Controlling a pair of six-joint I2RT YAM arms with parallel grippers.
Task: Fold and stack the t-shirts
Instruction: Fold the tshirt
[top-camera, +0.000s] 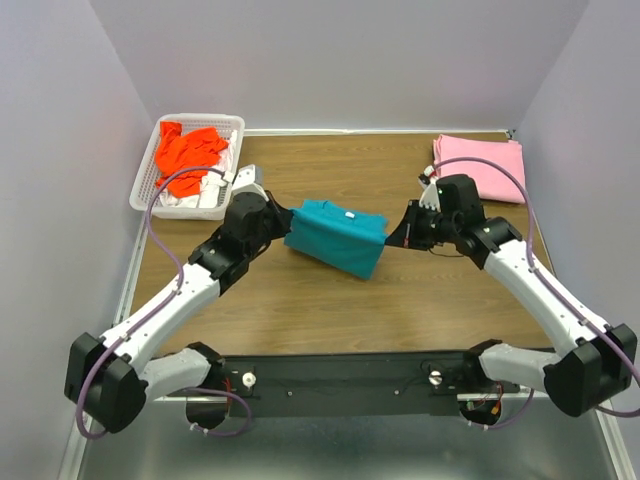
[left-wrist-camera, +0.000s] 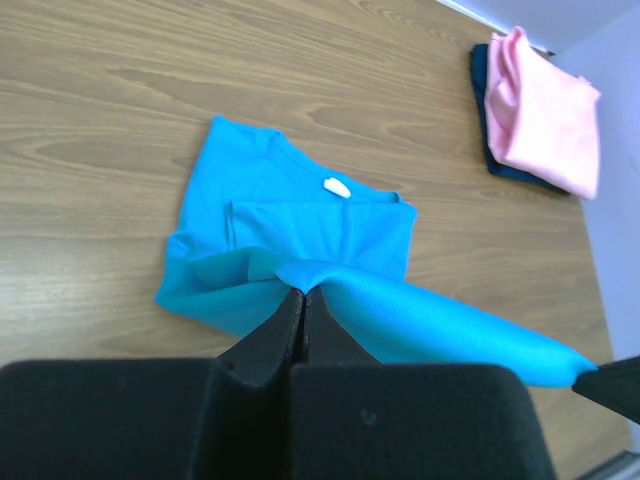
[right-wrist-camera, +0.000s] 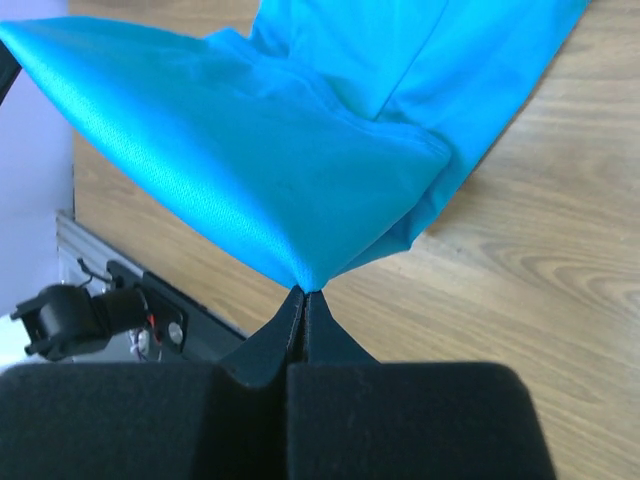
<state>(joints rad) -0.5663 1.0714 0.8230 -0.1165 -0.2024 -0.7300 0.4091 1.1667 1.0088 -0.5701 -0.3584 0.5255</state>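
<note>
Your left gripper (left-wrist-camera: 303, 296) is clenched on one edge of the teal shirt (top-camera: 335, 237), its two fingers pressed together with a fold of cloth pinched between them. Your right gripper (right-wrist-camera: 303, 294) is clamped the same way on the opposite end, so the held edge runs as a raised band between the two arms. The rest of the teal shirt lies on the table (top-camera: 330, 300), near the middle. From the left wrist camera you can see the collar end lying flat on the wood with a small white label (left-wrist-camera: 337, 187) facing up, and the lifted part hanging above it. The pink shirt (top-camera: 480, 165) lies folded at the far right corner of the table, well apart from the teal one, on top of a dark blue cloth (left-wrist-camera: 480, 70) that shows along its edge. At the far left corner stands the white basket (top-camera: 235, 125), with the orange shirt (top-camera: 187, 150) bunched up in it and the white shirt (top-camera: 195, 198) crumpled at its near end, just beside your left arm.
</note>
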